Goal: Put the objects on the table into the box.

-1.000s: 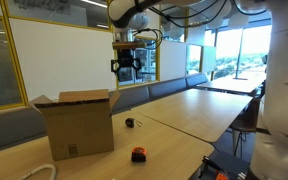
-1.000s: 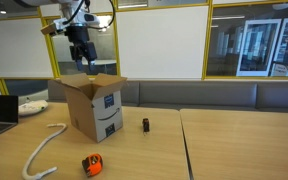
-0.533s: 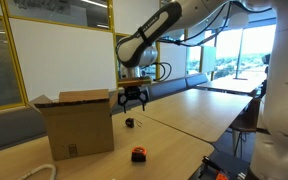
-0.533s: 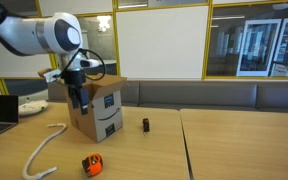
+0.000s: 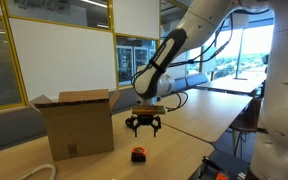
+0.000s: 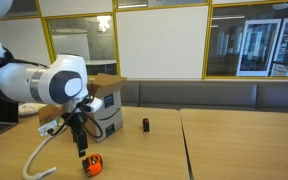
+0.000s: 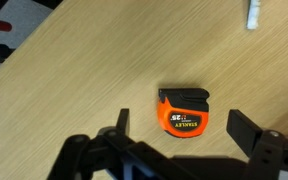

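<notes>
My fingers are spread wide with nothing in them, hanging well above the orange-and-black tape measure. It lies flat on the pale wooden counter. In the wrist view it sits in the gap between the two tips and touches neither. In an exterior view the tape measure lies on the counter in front of the brown cardboard box, apart from it, with a white cord looping beside it.
</notes>
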### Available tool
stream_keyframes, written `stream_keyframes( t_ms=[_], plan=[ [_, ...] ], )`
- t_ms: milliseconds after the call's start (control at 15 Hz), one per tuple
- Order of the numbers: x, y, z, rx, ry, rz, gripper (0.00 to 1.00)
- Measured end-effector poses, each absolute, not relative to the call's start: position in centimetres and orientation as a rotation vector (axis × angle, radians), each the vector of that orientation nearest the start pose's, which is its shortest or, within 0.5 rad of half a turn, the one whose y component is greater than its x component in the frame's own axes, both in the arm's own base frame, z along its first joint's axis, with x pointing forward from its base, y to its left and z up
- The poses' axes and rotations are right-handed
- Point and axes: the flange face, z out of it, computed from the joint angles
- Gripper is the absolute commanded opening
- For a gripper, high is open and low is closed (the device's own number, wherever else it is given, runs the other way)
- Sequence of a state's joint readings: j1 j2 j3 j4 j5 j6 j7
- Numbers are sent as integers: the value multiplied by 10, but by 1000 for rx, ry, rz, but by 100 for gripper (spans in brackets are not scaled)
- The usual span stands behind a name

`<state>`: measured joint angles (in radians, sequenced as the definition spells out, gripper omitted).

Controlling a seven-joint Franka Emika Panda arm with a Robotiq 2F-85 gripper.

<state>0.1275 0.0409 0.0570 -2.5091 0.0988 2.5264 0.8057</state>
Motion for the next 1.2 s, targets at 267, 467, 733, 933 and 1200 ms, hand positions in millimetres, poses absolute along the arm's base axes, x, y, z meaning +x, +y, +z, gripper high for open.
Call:
stream_keyframes(
  t_ms=[267, 467, 733, 933, 1200],
  plan=[
    [453, 81, 241, -2891, 1062, 97, 100],
    [457, 78, 231, -2890, 1049, 114, 100],
    [470, 74, 218, -2885, 1027, 139, 100],
    [484, 73, 210, -2872, 1013, 148, 100],
    [497, 70, 197, -2862, 1012, 167, 100]
  ],
)
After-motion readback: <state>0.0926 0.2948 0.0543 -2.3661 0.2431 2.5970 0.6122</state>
